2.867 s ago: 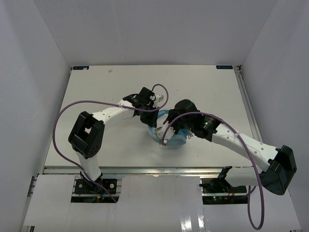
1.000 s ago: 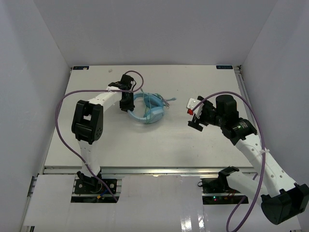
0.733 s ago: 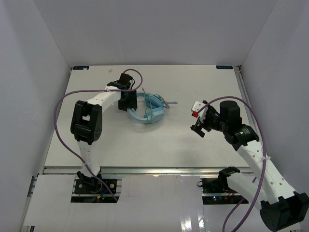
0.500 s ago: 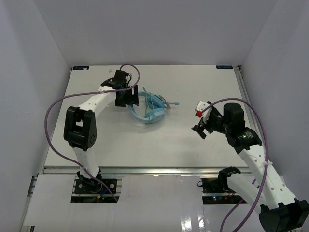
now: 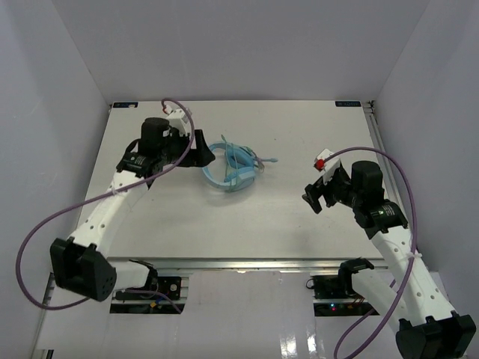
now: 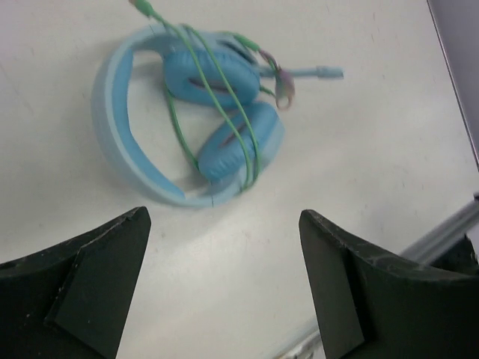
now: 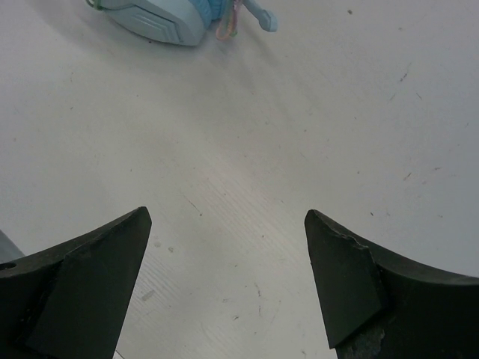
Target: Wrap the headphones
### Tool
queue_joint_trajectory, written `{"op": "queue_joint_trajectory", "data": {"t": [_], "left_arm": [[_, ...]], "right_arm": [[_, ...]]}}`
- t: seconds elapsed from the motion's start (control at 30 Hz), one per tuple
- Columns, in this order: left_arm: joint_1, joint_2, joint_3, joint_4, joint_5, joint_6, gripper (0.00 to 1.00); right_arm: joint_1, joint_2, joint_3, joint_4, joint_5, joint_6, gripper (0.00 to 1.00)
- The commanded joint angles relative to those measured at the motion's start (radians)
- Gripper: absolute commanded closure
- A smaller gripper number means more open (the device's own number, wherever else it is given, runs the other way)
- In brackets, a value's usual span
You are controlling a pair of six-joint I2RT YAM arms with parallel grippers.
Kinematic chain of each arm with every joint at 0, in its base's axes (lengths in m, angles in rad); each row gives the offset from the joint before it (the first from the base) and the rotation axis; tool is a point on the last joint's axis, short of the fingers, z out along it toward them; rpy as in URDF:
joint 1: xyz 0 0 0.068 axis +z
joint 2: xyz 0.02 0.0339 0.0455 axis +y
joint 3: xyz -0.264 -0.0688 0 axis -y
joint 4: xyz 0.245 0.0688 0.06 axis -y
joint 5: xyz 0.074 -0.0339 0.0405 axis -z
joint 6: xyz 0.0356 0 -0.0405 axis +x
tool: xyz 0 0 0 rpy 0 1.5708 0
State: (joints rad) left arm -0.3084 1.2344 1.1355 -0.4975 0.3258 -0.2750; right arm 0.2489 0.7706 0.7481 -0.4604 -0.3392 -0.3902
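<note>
the headphones (image 5: 232, 169) lie on the bench (image 5: 299, 134), cable (image 6: 213, 75) wound across the ear cups (image 6: 224, 153); wrapping looks done. left claw (image 5: 198, 155) beside them, right claw (image 5: 317, 196) well apart, both gape empty; next, pull clear.

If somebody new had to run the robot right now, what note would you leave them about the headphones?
Left gripper: open, empty, beside the headphones, not touching them.
Right gripper: open, empty, well off to the right.
Headphones: flat on the table, back middle, mic pointing right.
Done: green cable looped across both ear cups.
Left: probably little; check the cable's end by the mic is snug.
</note>
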Motion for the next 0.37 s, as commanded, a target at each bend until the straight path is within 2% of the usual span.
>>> {"op": "queue_joint_trajectory", "data": {"t": [0.0, 0.03, 0.1, 0.17, 0.33], "left_arm": [[0.003, -0.378, -0.254, 0.166, 0.102, 0.011, 0.06], [0.003, -0.441, -0.325, 0.192, 0.102, 0.009, 0.03], [0.005, -0.607, -0.409, 0.219, 0.107, 0.008, 0.02], [0.006, -0.703, -0.486, 0.217, 0.11, 0.007, 0.02], [0.006, -0.791, -0.542, 0.168, 0.108, 0.02, 0.02]], "right_arm": [[-0.039, -0.056, -0.049, 0.073, 0.12, 0.173, 0.1], [-0.05, -0.063, -0.055, 0.085, 0.144, 0.204, 0.1], [-0.067, -0.071, -0.068, 0.093, 0.166, 0.228, 0.1], [-0.091, -0.08, -0.077, 0.107, 0.179, 0.246, 0.1], [-0.125, -0.079, -0.087, 0.131, 0.18, 0.275, 0.1]]}}
